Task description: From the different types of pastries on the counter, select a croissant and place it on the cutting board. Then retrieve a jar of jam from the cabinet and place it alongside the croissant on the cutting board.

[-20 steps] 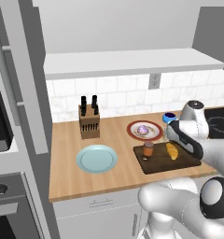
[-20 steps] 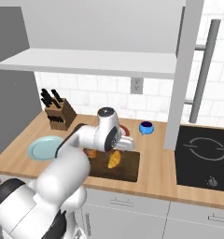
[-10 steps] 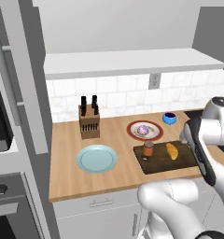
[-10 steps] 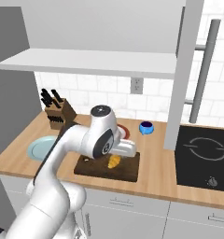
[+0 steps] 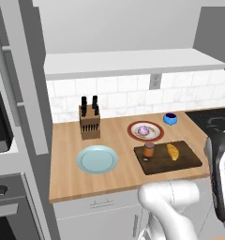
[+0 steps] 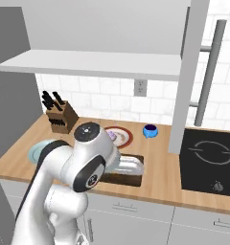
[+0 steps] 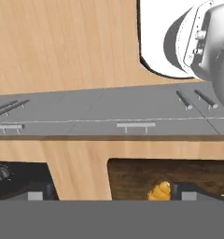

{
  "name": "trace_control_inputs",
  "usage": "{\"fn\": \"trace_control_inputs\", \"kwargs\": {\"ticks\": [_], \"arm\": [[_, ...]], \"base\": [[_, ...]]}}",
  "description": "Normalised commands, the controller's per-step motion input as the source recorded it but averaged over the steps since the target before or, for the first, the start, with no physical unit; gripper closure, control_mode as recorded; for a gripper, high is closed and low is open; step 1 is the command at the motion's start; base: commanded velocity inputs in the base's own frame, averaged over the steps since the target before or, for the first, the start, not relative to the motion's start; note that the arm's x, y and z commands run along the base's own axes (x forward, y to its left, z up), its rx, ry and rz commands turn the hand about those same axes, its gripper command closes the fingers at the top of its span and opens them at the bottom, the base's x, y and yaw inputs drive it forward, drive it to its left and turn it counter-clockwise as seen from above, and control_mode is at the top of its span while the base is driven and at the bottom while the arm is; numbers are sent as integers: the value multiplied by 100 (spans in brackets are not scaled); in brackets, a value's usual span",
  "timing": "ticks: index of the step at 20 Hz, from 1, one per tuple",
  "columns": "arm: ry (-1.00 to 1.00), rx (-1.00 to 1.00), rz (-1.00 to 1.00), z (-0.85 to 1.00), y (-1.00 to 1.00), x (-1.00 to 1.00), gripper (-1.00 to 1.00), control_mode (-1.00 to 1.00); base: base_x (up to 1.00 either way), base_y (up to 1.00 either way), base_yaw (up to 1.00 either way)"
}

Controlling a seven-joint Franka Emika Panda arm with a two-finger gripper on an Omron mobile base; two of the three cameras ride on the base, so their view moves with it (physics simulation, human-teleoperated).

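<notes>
The croissant (image 5: 172, 151) lies on the dark brown cutting board (image 5: 184, 161), and the jar of jam (image 5: 149, 149) stands upright on the board's left part, beside it. The round frosted pastry (image 5: 144, 130) rests on a red-rimmed plate behind the board. My gripper (image 7: 111, 196) hangs open and empty above the counter's front edge, its finger tips (image 7: 37, 196) wide apart. In the hand view the croissant (image 7: 159, 191) and the board (image 7: 188, 172) show just below it. In the right base view my arm covers most of the board (image 6: 131, 179). The cabinet (image 5: 133, 63) runs above the counter (image 5: 67, 173).
A knife block (image 5: 89, 119) stands at the back left, with a pale blue plate (image 5: 97, 159) in front of it. A small blue bowl (image 5: 170, 118) sits behind the board. The black cooktop (image 6: 208, 160) lies to the right, behind a grey column (image 6: 184, 81).
My arm has drawn back from the board toward the base, clear of the jar and croissant. The jar and croissant have not moved.
</notes>
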Motion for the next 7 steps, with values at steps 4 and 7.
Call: {"fn": "trace_control_inputs", "kwargs": {"ticks": [4, 7], "arm": [[-4, -5, 2, 24, -18, -100, -100, -100], [4, 0, 2, -19, 6, -47, -100, -100]], "base": [[0, 0, 0], [0, 0, 0]]}}
